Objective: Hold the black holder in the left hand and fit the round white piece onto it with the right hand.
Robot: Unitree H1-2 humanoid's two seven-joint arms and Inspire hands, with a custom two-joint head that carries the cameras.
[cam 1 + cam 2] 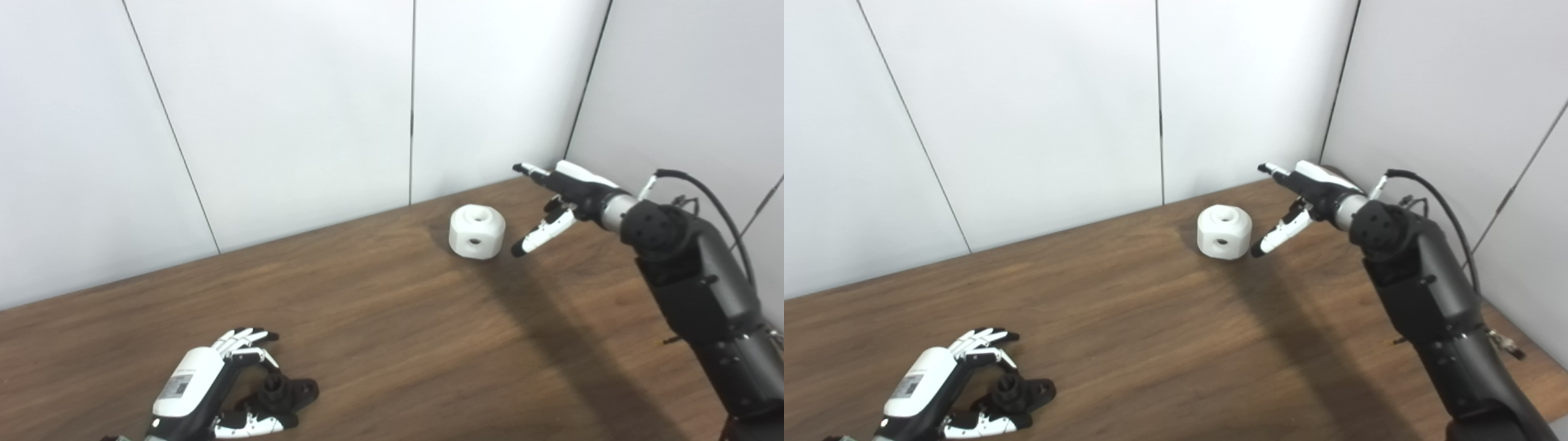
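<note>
The black holder lies on the wooden table near the front left edge. My left hand is around it, fingers apart on its far side and thumb on its near side; I cannot see whether they touch it. The round white piece, with holes in its top and side, stands on the table at the back right. My right hand hovers open just right of it, the fingers stretched out above, the thumb pointing down beside it, apart from the piece.
White wall panels close the table at the back and on the right, forming a corner just behind the right hand. A black cable loops over the right forearm. Bare wood lies between the two hands.
</note>
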